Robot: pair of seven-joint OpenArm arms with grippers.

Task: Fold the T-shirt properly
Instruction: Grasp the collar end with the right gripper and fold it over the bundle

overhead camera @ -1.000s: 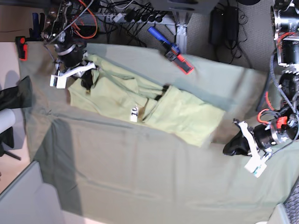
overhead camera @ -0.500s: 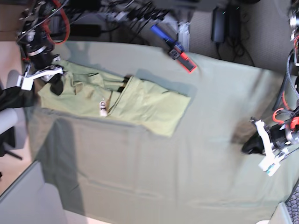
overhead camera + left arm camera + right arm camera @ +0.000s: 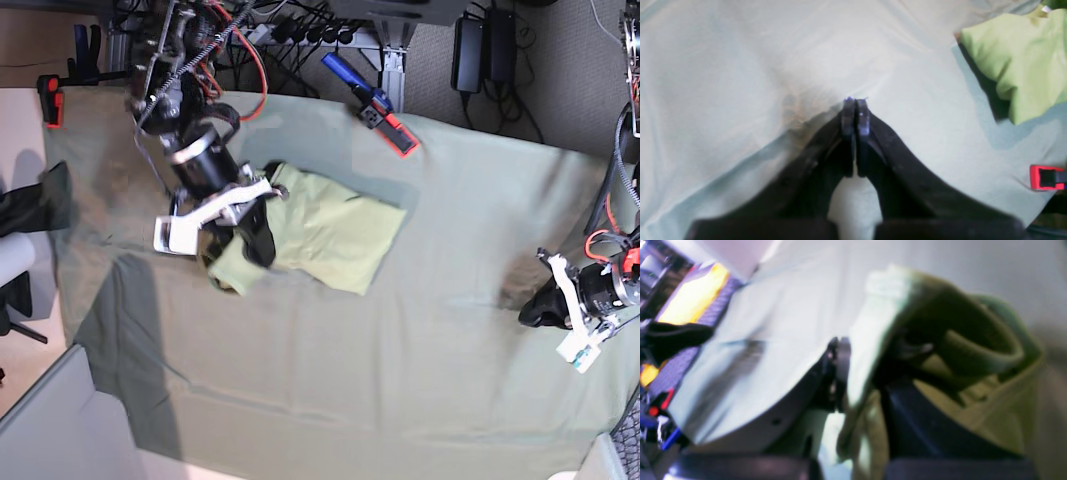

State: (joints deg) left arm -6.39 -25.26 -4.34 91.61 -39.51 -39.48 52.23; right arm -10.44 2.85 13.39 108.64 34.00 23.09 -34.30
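The pale yellow-green T-shirt [image 3: 335, 230] lies as a short folded bundle on the left half of the table. My right gripper [image 3: 252, 228] hangs over the bundle's left end, shut on a raised fold of it. In the blurred right wrist view, T-shirt [image 3: 973, 350] cloth runs up between the fingers of that gripper [image 3: 857, 353]. My left gripper [image 3: 540, 308] hovers near the table's right edge, well clear of the shirt. Its fingers [image 3: 863, 115] are pressed together with nothing between them, and a T-shirt [image 3: 1023, 56] corner shows at the top right.
A grey-green table cloth [image 3: 350, 390] covers the whole table. A blue and red clamp [image 3: 372, 105] lies at the back edge, its red end [image 3: 1045, 176] pointing in over the table. A red clamp [image 3: 50, 100] and a black object [image 3: 30, 200] sit at the left edge. Cables crowd the back.
My right gripper has swung from the far left edge toward the middle, carrying the shirt's left part over onto the rest. The bundle is now shorter. The left arm has barely moved.
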